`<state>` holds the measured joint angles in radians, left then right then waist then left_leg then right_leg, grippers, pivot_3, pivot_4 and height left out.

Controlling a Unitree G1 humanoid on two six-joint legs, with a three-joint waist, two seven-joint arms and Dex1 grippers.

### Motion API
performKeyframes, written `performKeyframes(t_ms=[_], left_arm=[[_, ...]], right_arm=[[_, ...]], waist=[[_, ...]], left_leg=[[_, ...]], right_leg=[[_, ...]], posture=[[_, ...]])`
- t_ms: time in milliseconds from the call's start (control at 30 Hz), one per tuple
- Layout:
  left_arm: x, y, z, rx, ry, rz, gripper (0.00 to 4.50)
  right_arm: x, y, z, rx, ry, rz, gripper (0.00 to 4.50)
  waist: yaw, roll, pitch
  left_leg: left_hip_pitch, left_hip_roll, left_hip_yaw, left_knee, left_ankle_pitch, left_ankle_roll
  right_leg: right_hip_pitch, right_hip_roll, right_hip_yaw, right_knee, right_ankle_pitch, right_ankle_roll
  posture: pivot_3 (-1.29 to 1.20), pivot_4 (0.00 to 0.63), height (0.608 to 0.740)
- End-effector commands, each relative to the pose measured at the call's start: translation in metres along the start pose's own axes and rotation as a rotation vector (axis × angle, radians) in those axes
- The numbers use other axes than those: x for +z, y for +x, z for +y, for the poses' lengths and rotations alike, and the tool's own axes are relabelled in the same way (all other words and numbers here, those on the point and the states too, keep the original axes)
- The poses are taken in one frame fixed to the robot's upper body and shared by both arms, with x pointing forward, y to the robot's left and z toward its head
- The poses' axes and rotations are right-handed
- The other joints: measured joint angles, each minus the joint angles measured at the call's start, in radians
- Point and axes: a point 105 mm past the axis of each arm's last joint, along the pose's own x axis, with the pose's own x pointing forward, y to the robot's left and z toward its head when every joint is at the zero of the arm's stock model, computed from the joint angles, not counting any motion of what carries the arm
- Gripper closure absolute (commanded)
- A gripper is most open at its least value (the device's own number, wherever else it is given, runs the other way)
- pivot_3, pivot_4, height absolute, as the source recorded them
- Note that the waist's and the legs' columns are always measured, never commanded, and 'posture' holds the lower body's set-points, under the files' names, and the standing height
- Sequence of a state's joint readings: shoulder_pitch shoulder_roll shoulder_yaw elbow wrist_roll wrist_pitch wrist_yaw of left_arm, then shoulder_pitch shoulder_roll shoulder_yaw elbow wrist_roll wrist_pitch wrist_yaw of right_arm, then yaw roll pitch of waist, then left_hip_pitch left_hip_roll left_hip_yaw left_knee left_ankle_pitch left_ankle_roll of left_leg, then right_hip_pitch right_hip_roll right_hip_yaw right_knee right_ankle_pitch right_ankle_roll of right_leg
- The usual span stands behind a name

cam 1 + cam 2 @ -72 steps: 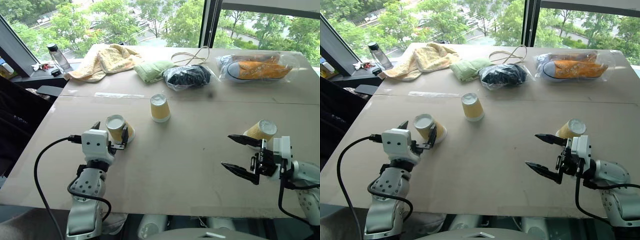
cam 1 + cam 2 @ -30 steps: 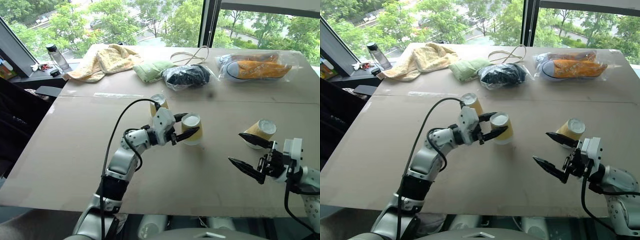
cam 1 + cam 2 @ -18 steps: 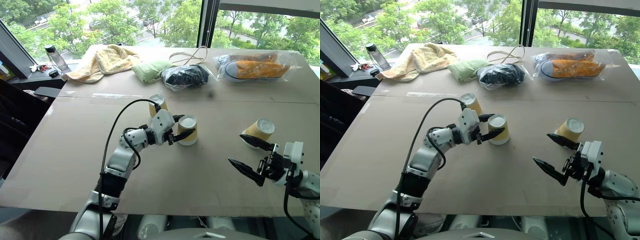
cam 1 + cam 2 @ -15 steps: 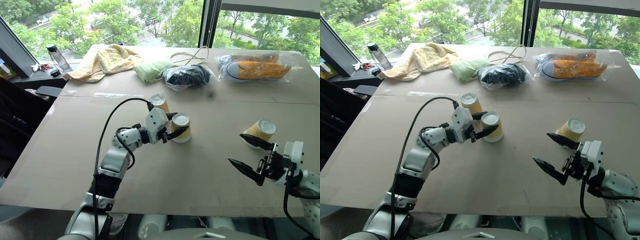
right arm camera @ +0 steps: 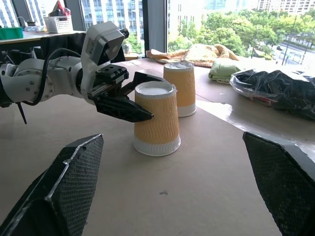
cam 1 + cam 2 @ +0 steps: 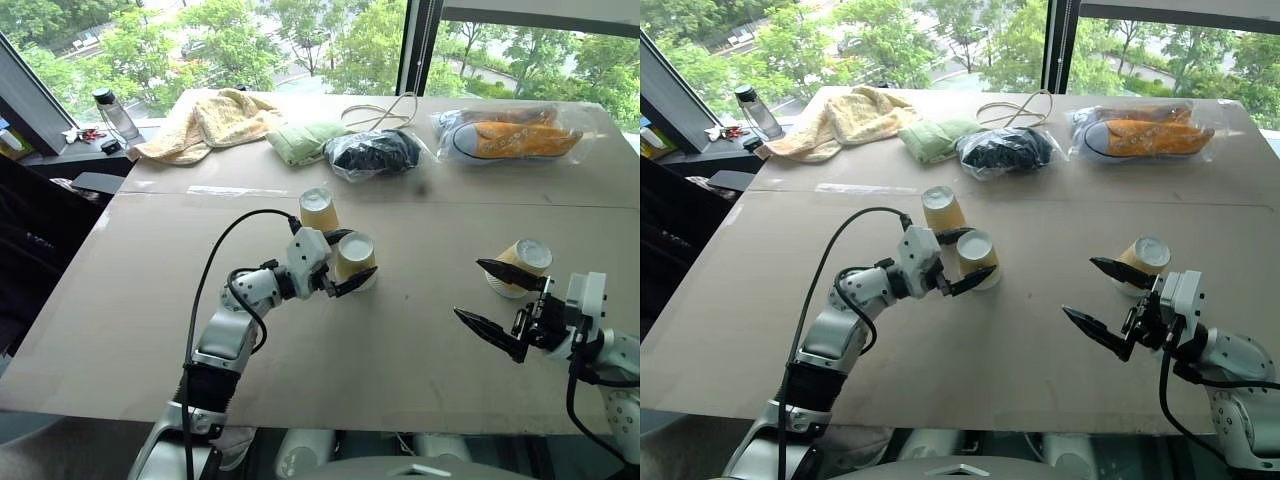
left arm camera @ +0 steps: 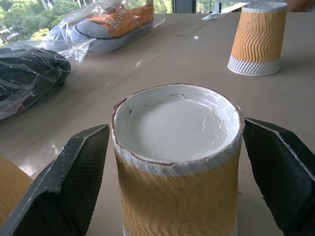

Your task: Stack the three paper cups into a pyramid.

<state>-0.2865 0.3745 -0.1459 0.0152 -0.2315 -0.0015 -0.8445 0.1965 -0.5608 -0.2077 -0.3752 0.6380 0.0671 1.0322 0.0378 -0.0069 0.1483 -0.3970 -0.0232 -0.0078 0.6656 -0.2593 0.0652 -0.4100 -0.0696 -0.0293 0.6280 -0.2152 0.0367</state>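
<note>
Third paper cup (image 6: 521, 263), inverted, is standing just beyond the wide-open, empty right gripper (image 6: 497, 306), while the left gripper (image 6: 345, 262) is straddling a placed cup (image 6: 354, 258), jaws spread.

My head's two eyes look down over the table (image 6: 150, 330) toward its far window edge; my wrist cameras sit low and close, sharing the middle cup (image 5: 156, 118).

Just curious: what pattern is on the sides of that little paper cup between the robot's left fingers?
Wavy yellow-orange ribs on the small paper cup, clearest in the left wrist view.
</note>
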Motion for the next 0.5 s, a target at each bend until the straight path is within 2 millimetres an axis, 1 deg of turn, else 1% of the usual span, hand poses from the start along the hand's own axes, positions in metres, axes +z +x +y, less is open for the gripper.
performKeyframes(t_ms=[33, 167, 300, 400, 433, 467, 500], left_arm=[[0.022, -0.008, 0.006, 0.049, 0.042, -0.084, 0.02], [0.017, -0.010, 0.005, 0.053, 0.040, -0.061, 0.02], [0.015, 0.002, 0.002, 0.024, 0.024, -0.057, 0.02], [0.012, 0.005, 0.001, 0.018, 0.032, -0.044, 0.02], [0.012, 0.005, 0.003, 0.026, 0.027, -0.048, 0.42], [0.011, 0.005, 0.004, 0.032, 0.024, -0.052, 0.53], [0.011, 0.005, 0.005, 0.039, 0.017, -0.055, 0.82]], right_arm=[[0.007, 0.001, -0.001, 0.016, -0.020, -0.014, 0.00], [0.006, 0.002, -0.001, 0.020, -0.017, -0.014, 0.00], [0.007, 0.003, -0.001, 0.021, -0.019, -0.016, 0.00], [0.008, 0.000, -0.002, 0.015, -0.025, -0.010, 0.00], [0.008, 0.000, -0.002, 0.013, -0.027, -0.007, 0.00], [0.008, -0.001, -0.002, 0.011, -0.029, -0.005, 0.00], [0.008, -0.001, -0.002, 0.011, -0.029, -0.005, 0.00]], waist=[[0.000, 0.000, 0.000], [0.002, 0.000, 0.000], [0.002, 0.000, 0.000], [0.001, 0.000, 0.000], [0.001, 0.000, 0.000], [0.000, 0.000, 0.000], [-0.001, 0.000, 0.000]], left_leg=[[0.000, 0.000, 0.000, 0.000, 0.000, 0.000], [0.000, 0.000, 0.000, 0.000, 0.000, 0.000], [0.000, 0.000, 0.000, 0.000, 0.000, 0.000], [0.000, 0.000, 0.000, 0.000, 0.000, 0.000], [0.000, 0.000, 0.000, 0.000, 0.000, 0.000], [0.000, 0.000, 0.000, 0.000, 0.000, 0.000], [0.000, 0.000, 0.000, 0.000, 0.000, 0.000]], right_leg=[[0.000, 0.000, 0.000, 0.000, 0.000, 0.000], [0.000, 0.000, 0.000, 0.000, 0.000, 0.000], [0.000, 0.000, 0.000, 0.000, 0.000, 0.000], [0.000, 0.000, 0.000, 0.000, 0.000, 0.000], [0.000, 0.000, 0.000, 0.000, 0.000, 0.000], [0.000, 0.000, 0.000, 0.000, 0.000, 0.000], [0.000, 0.000, 0.000, 0.000, 0.000, 0.000]], posture=[[0.00, 0.150, 0.740], [0.00, 0.150, 0.740], [0.00, 0.150, 0.740], [0.00, 0.150, 0.740], [0.00, 0.150, 0.740], [0.00, 0.150, 0.740], [0.00, 0.150, 0.740]])
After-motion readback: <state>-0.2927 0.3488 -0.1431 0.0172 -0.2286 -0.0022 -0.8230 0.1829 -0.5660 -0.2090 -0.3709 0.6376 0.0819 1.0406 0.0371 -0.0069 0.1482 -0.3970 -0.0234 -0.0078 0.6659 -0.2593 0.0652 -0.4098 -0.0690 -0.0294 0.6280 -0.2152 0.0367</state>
